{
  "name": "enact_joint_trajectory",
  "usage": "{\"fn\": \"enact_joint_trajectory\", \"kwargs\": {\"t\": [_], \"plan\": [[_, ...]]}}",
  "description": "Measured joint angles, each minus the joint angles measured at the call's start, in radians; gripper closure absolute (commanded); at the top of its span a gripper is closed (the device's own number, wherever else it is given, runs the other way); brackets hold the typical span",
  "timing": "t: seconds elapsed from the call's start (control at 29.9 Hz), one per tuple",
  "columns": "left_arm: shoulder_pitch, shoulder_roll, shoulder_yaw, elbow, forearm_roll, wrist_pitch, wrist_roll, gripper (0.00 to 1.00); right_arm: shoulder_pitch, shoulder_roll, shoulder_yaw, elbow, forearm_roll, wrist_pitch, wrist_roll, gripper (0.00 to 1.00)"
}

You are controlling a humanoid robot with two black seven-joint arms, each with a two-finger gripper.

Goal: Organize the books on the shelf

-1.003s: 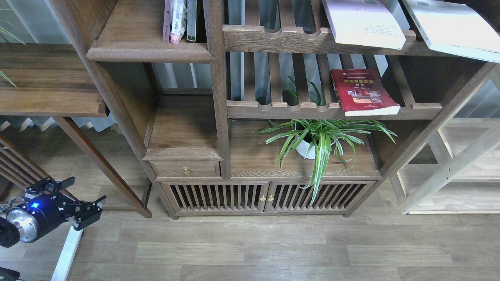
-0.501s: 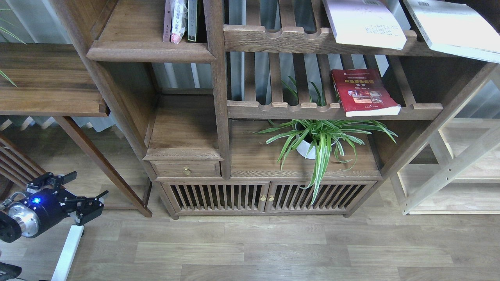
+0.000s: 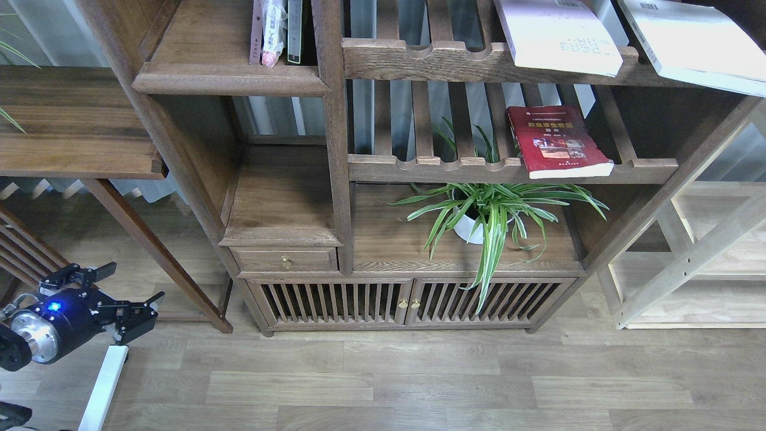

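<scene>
While left tool (image 3: 133,286) hangs spread and empty low-left | books (image 3: 276,31) upright by shelf (image 3: 230,78) right edge

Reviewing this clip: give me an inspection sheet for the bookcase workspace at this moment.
Surface: dark-brown shelf with a thick front lip, upper left bay; its left part is bare.
Job's things: red book lies flat on the slatted rack; two pale books lie on the slatted rack above; a few thin upright books stand at the shelf's right end.
Clutter: potted spider plant under the red book's rack.
Grippers: left gripper low at lower left, fingers apart, holding nothing; right gripper not in view.
Cables: short cable loop at the left wrist.
Surroundings: wood-plank floor; paler bare-wood unit at right.
</scene>
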Motion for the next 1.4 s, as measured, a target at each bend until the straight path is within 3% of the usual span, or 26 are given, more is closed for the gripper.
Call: {"fn": "enact_joint_trajectory", "kwargs": {"t": [0.53,1.04,1.4], "plan": [[-0.003,-0.009,0.000,0.007,0.000,0.002,0.004,0.01,0.041,0.086,-0.007,0.029,-0.241,-0.002,0.000,0.00],[-0.002,-0.005,-0.002,0.008,0.000,0.003,0.004,0.01,0.135,0.101,-0.015,0.033,-0.317,0.008,0.000,0.00],[-0.002,0.000,-0.013,0.008,0.000,0.003,0.002,0.01,0.171,0.175,-0.023,0.001,-0.328,0.016,0.000,0.00]]}}
